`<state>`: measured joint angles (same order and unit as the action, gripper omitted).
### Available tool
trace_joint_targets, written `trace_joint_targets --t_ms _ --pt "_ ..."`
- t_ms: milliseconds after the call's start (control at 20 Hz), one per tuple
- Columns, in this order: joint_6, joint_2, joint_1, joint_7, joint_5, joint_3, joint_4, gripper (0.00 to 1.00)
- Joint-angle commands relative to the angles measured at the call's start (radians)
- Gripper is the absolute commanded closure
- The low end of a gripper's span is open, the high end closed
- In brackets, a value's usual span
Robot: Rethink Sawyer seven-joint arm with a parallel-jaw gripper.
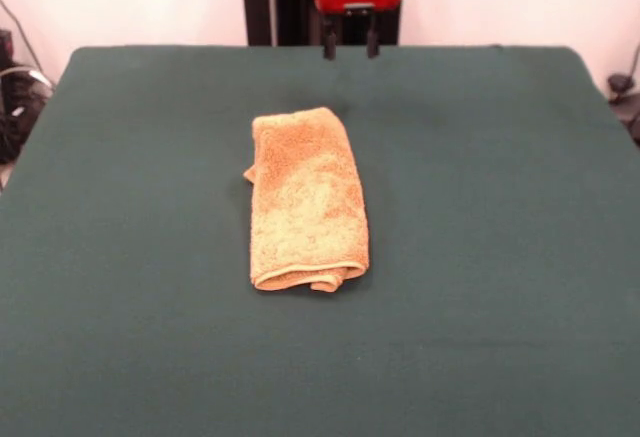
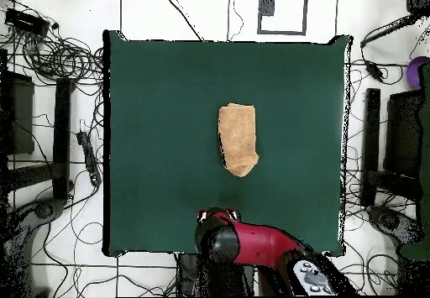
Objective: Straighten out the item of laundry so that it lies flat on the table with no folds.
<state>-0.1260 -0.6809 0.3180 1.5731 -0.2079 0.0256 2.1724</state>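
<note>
- The table (image 1: 120, 257) is seen bare along its left edge.
- The item of laundry (image 1: 305, 202) is found folded into a narrow strip near the tabletop's centre, well apart from every edge.
- The gripper (image 1: 350, 45) is held over the far edge, fingers parted, nothing gripped.

Even bright light; soft shadows (no glare)

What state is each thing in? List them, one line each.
Towel: folded over into a narrow strip, not flat, untouched.
Gripper: open, empty, drawn back above the table's far edge, clear of the towel.
Table: bare green cloth around the towel.
</note>
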Motion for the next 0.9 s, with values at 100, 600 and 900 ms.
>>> trace_joint_targets --t_ms 100,600,900 --pt "-0.207 -0.129 0.001 0.030 0.017 0.152 -0.085 0.00" --pt "-0.320 -0.073 -0.028 0.034 -0.015 0.115 -0.220 0.00" --pt "-0.312 -0.039 -0.018 0.044 -0.025 0.107 -0.243 0.00"
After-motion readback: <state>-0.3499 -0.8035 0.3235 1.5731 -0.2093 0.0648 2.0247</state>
